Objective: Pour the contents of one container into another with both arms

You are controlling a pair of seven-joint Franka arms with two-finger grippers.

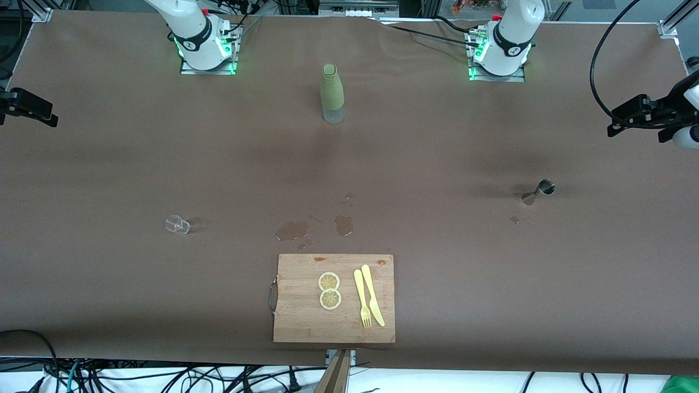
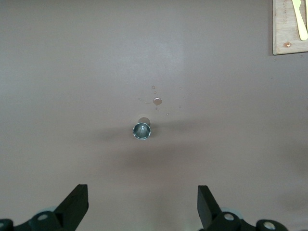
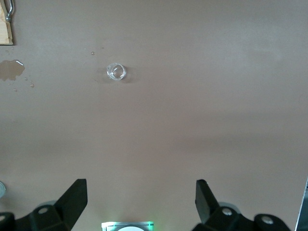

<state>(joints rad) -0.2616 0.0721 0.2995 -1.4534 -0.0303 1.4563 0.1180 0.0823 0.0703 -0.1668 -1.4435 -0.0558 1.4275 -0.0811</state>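
The light is soft and even. The brown tabletop (image 1: 109, 164) has faint dark shadows. The steel jigger (image 1: 539, 191) shines a little.

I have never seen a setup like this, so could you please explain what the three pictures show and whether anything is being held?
Two robot arms stand at a brown table. The front view looks down from across it; the other two come from wrist cameras. The left gripper is open over the steel jigger, seen from above at. The right gripper is open, with the glass cup ahead of it. Also there: a green bottle, spilled puddles, and a cutting board with lemon slices, fork and knife. Nothing is held.
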